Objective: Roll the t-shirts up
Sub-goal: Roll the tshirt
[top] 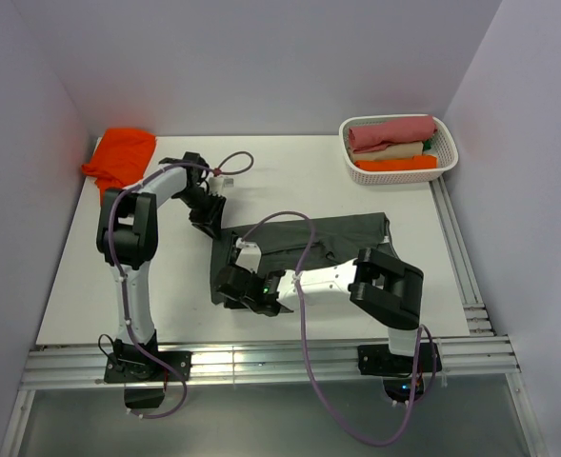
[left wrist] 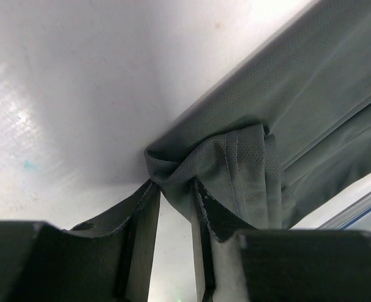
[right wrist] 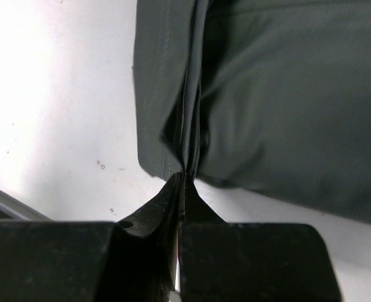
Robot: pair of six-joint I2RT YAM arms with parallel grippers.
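A dark grey t-shirt (top: 347, 233) lies folded into a long strip across the middle of the table. My left gripper (top: 210, 217) is at its far left corner. In the left wrist view the cloth (left wrist: 311, 94) is bunched and twisted between the tips of the left gripper (left wrist: 172, 189), whose jaws stand a little apart, closed on the fold. My right gripper (top: 232, 281) is at the near left corner. It (right wrist: 185, 175) is shut, pinching the shirt's hem (right wrist: 172, 151). An orange t-shirt (top: 120, 157) lies crumpled at the back left.
A white basket (top: 394, 175) at the back right holds rolled shirts in pink, beige and orange. Metal rails run along the right side (top: 459, 257) and the near edge (top: 261, 360). The left arm's cable loops over the table (top: 234, 164).
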